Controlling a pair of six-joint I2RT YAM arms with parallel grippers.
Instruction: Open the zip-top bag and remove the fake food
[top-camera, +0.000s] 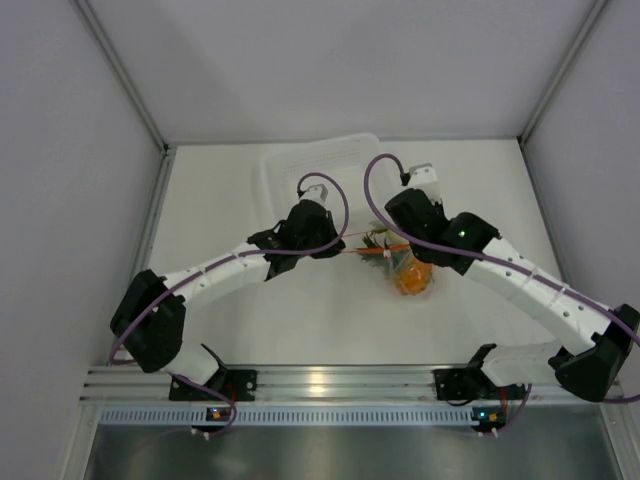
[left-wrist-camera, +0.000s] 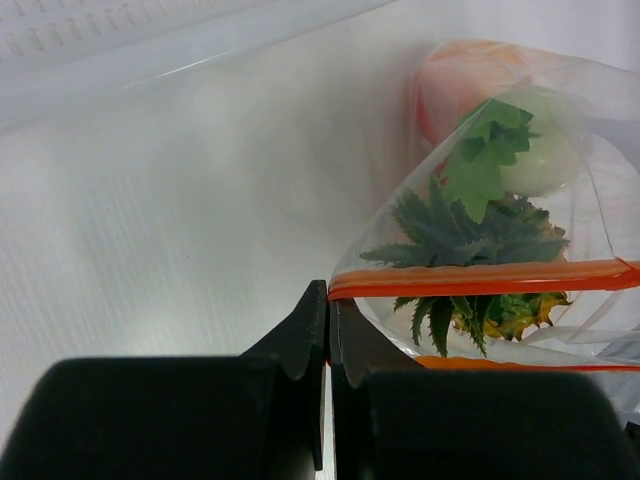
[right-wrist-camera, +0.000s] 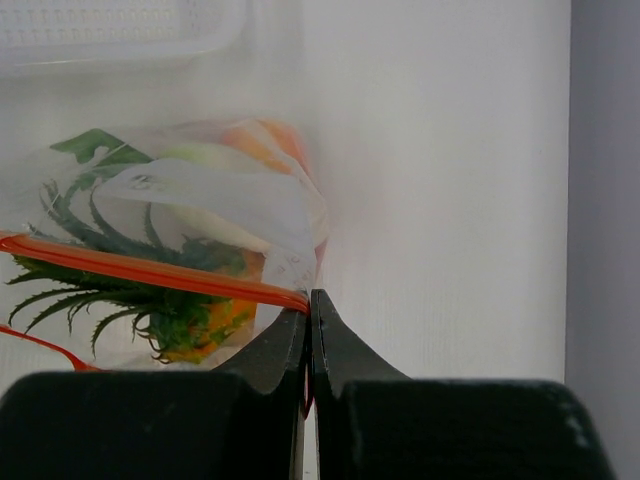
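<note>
The clear zip-top bag (top-camera: 405, 265) hangs between my two grippers above the table. Its red-orange zip strip (left-wrist-camera: 480, 278) is stretched tight. My left gripper (left-wrist-camera: 328, 297) is shut on the strip's left end. My right gripper (right-wrist-camera: 309, 300) is shut on its right end (right-wrist-camera: 150, 270). Inside the bag I see the orange pineapple with green leaves (left-wrist-camera: 470, 240), the white round vegetable (left-wrist-camera: 545, 160) and a peach-coloured fruit (left-wrist-camera: 465, 80). The pineapple (right-wrist-camera: 190, 320) and the pale vegetable (right-wrist-camera: 215, 205) also show in the right wrist view. The small red fruit is hidden.
A rigid clear rectangular tray (top-camera: 320, 165) lies on the table behind the bag, just beyond both grippers. White enclosure walls stand left, right and behind. The aluminium rail (top-camera: 330, 385) runs along the near edge.
</note>
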